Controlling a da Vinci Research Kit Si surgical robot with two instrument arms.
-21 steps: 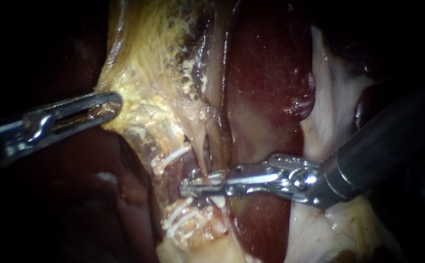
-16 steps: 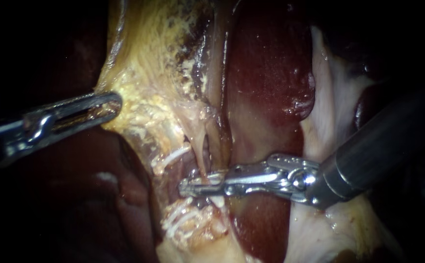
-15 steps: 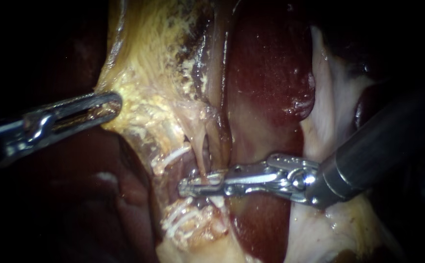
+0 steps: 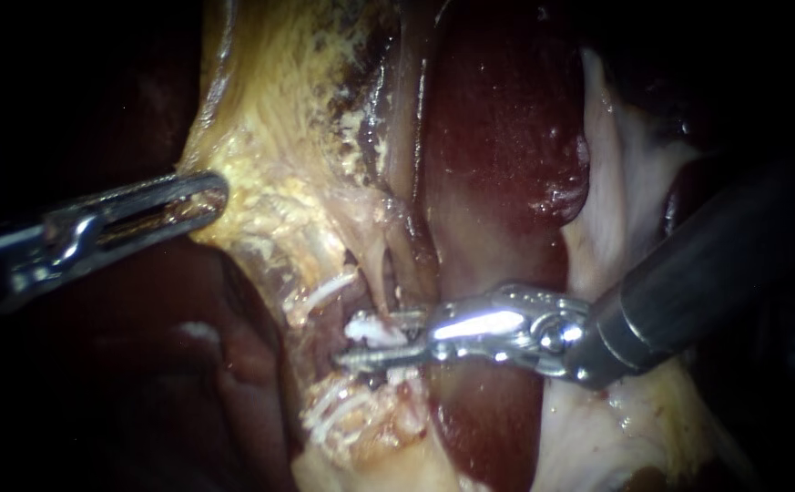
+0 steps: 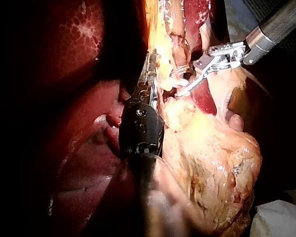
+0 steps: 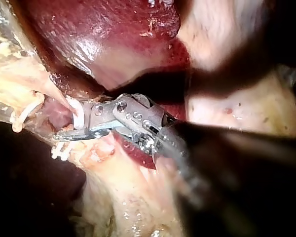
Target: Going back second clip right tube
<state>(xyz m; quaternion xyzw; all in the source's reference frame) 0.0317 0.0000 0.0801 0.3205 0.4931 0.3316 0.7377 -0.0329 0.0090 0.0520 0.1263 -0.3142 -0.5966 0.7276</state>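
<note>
My right instrument [image 4: 353, 344] comes in from the right and its jaws stand open around a thin pale tube [image 4: 382, 270]. A white clip [image 4: 372, 327] sits across that tube, between the jaws. The right wrist view shows the same clip [image 6: 78, 114] just inside the parted jaws of this instrument [image 6: 69, 126]. My left instrument [image 4: 208, 194] is shut on the edge of the yellowish tissue [image 4: 270, 155] and holds it to the left. In the left wrist view its jaws [image 5: 149, 74] pinch that yellow edge [image 5: 160, 49], with the right instrument [image 5: 181, 86] beyond.
Another white clip [image 4: 322, 294] lies up and left of the jaws, and more white clips [image 4: 333, 415] sit below them. Dark red liver [image 4: 497, 137] fills the middle behind the right instrument. Pale tissue [image 4: 625, 191] rises at the right.
The right instrument's jaws have parted, uncovering a white clip on the tube where they were closed together. Its shaft has hardly moved. The left instrument has not moved.
</note>
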